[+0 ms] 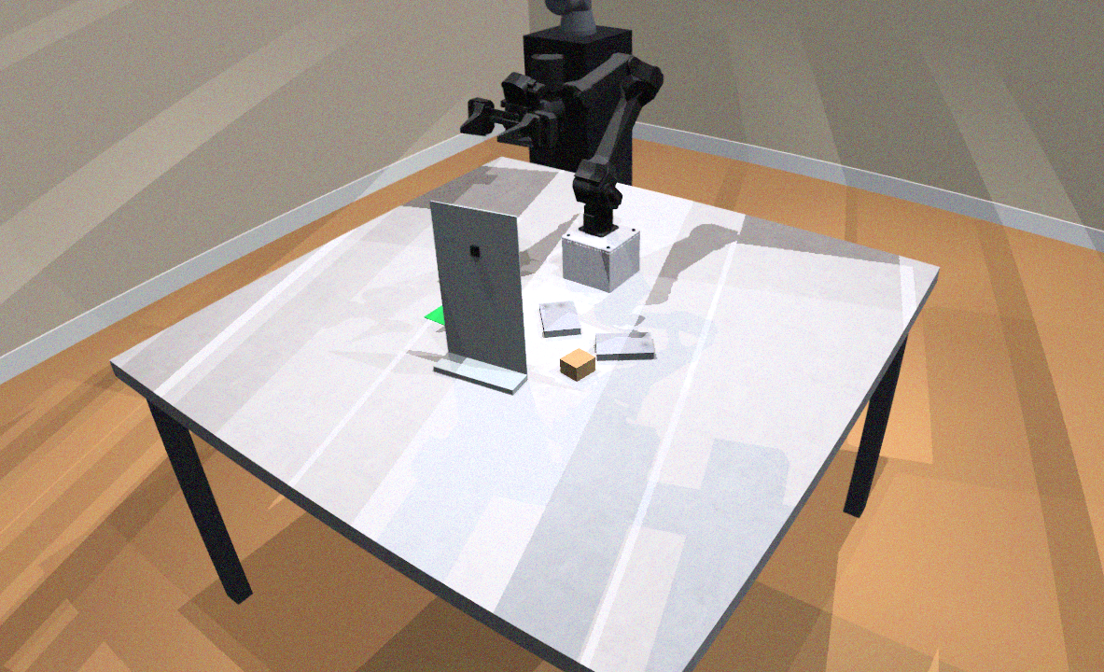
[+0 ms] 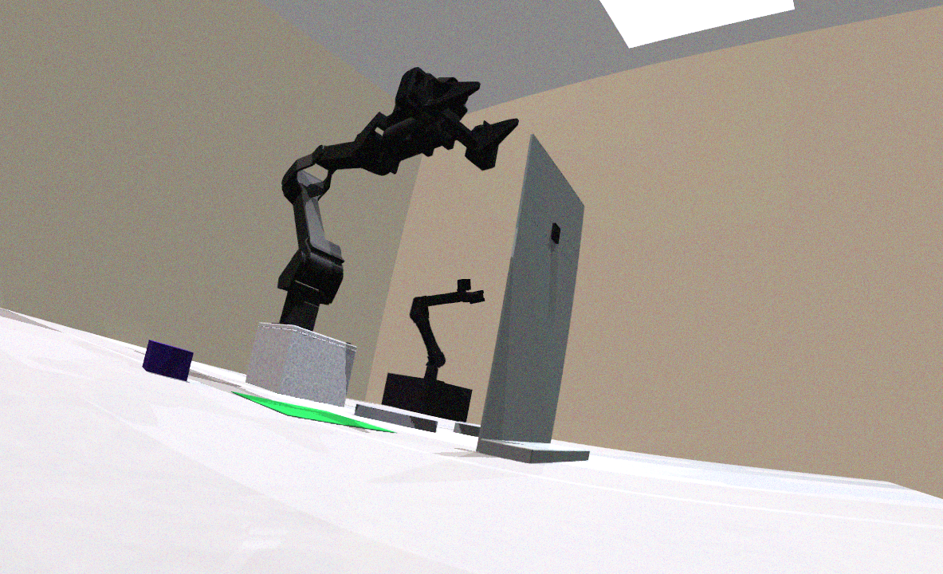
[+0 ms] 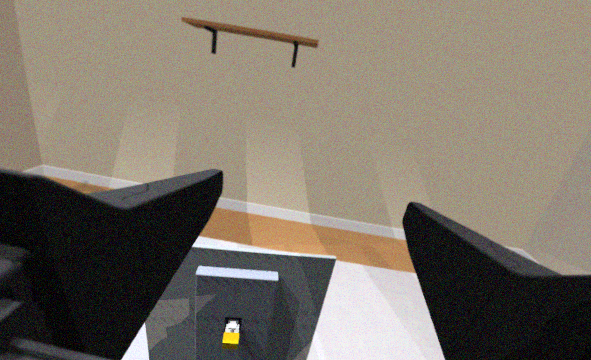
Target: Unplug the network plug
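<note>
The plug point(image 3: 232, 330), at the lower middle of the wrist view, sits in the socket on the upright panel point(image 1: 482, 292) point(image 2: 542, 300) point(image 3: 240, 295). The claw point(image 1: 496, 133) point(image 2: 496, 103) point(image 3: 313, 195) is wide open with nothing in it, up and apart from the plug. So the job looks barely begun: pressing the tab, pulling the plug out, and setting it down in the green square point(image 1: 435, 315) point(image 2: 310, 414), left of centre in the top view, all remain.

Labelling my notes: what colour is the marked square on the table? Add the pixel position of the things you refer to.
Bright green point(image 1: 435, 315) point(image 2: 310, 413), showing best in the exterior view.
</note>
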